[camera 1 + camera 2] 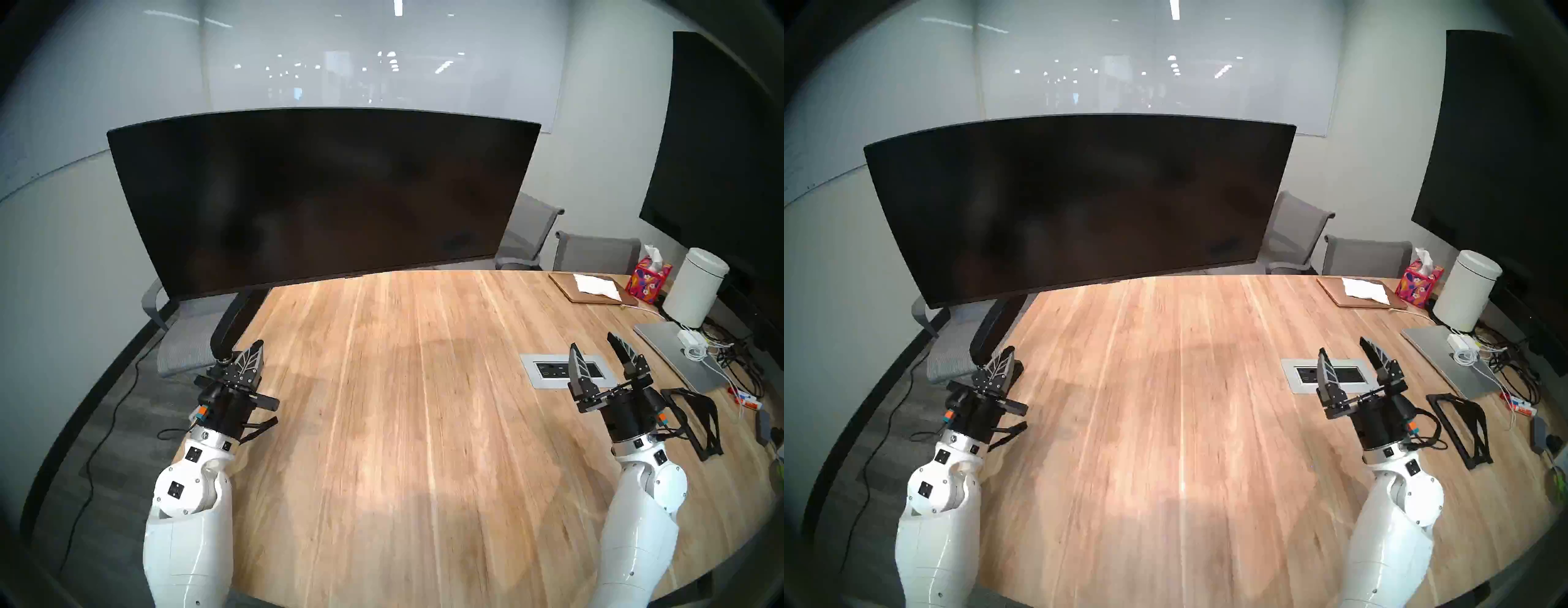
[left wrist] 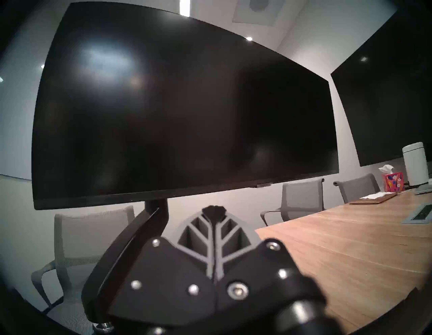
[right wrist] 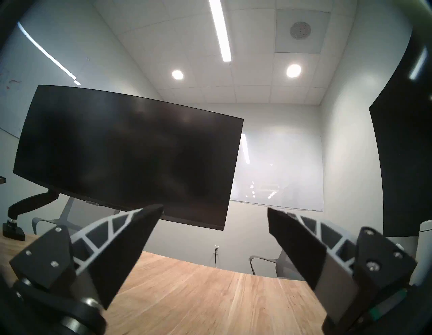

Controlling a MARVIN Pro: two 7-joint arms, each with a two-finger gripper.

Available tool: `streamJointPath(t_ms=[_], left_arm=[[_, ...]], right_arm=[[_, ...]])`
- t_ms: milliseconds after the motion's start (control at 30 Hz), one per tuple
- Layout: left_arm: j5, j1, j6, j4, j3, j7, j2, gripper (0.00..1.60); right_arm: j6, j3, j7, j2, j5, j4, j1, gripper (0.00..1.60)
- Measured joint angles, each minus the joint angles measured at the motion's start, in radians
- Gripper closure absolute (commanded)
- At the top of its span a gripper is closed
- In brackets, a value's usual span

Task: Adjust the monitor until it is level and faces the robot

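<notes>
The monitor (image 1: 322, 199) (image 1: 1081, 204) is a wide curved black screen hanging over the table's far left edge. It is tilted, with its left end lower than its right. Its black jointed arm mount (image 1: 231, 322) is clamped at the table's left edge. My left gripper (image 1: 254, 350) (image 2: 214, 210) is shut and empty, just in front of the mount's base and below the screen's lower left part. My right gripper (image 1: 594, 352) (image 3: 215, 213) is open and empty over the table's right side, well short of the monitor (image 3: 131, 159).
A larger flat black screen (image 1: 721, 148) hangs on the right wall. Grey chairs (image 1: 594, 254) stand behind the wooden table (image 1: 403, 424). A power outlet plate (image 1: 551, 369), laptop (image 1: 674, 356), cables, white canister (image 1: 695, 288), tissue box (image 1: 649, 276) and black stand (image 1: 695, 420) crowd the right side.
</notes>
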Motion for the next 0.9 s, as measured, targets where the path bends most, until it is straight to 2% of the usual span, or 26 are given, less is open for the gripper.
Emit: streamJointPath(t_ms=[433, 900], left_arm=[[-0.013, -0.118, -0.011, 0.072, -0.047, 0.048, 0.028, 1.6], [-0.07, -0.177, -0.06, 0.171, -0.109, 0.033, 0.075, 1.6]], right_arm=[[0.0, 0.0, 0.0, 0.0, 0.0, 0.0, 0.0, 0.0], [0.0, 0.0, 0.0, 0.0, 0.0, 0.0, 0.0, 0.0]])
